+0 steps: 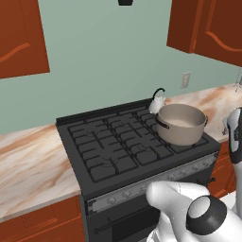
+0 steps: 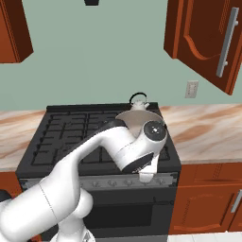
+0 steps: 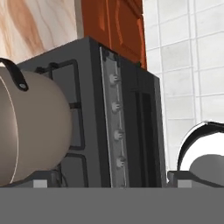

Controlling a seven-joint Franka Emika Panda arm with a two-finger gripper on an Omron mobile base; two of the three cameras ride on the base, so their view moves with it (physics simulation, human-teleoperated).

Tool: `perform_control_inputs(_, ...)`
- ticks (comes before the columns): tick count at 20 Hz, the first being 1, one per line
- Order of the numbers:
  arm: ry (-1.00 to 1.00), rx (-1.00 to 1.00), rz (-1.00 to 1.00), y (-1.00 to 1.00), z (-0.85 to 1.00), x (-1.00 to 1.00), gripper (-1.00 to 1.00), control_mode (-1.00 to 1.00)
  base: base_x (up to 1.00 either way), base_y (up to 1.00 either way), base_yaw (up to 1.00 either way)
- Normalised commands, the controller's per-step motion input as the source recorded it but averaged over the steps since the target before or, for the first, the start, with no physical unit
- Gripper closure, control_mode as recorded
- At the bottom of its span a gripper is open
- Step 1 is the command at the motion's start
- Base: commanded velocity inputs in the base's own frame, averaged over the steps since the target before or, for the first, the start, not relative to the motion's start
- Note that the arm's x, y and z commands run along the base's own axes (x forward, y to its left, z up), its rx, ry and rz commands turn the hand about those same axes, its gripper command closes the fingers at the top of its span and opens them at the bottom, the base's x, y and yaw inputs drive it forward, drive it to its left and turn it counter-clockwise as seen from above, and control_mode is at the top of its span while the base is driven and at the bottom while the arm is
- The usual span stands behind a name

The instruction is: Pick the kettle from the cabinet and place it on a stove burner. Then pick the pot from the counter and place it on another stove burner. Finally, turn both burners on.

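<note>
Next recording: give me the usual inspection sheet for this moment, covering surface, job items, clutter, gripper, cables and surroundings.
Surface: black stove set into the cream marble-look counter; silver knobs along its front.
Job's things: pot on the front right burner; kettle behind it at the back right of the stove, upright. Cabinet with the bar handle, door standing ajar.
Clutter: nothing seen.
Gripper: gripper open and empty, raised above the stove's front right, higher than the pot, looking down on the knob row.
Cables: nothing seen.
Surroundings: green wall, wall outlet, more reddish-brown wall cabinets, white floor tiles.
</note>
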Motion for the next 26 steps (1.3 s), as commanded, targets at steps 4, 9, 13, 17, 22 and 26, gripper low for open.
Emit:
perform_control_inputs(4, 0.0, 0.09, 0.0, 0.0, -0.05, -0.34, -1.0, -1.0, 0.0, 0.0, 0.0)
perform_control_inputs(9, 0.01, 0.11, 0.0, -0.02, -0.06, -0.27, -1.0, -1.0, 0.0, 0.0, 0.0)
perform_control_inputs(13, 0.0, 0.11, 0.0, -0.01, -0.1, -0.17, -1.0, -1.0, 0.0, 0.0, 0.0)
perform_control_inputs(17, 0.0, 0.14, -0.01, 0.0, -0.18, -0.01, -1.0, -1.0, 0.0, 0.0, 0.0)
perform_control_inputs(22, 0.0, 0.17, -0.02, 0.0, -0.26, -0.01, -1.0, -1.0, 0.0, 0.0, 0.0)
perform_control_inputs(26, -0.02, 0.18, -0.04, 0.0, -0.28, -0.01, -1.0, -1.0, 0.0, 0.0, 0.0)
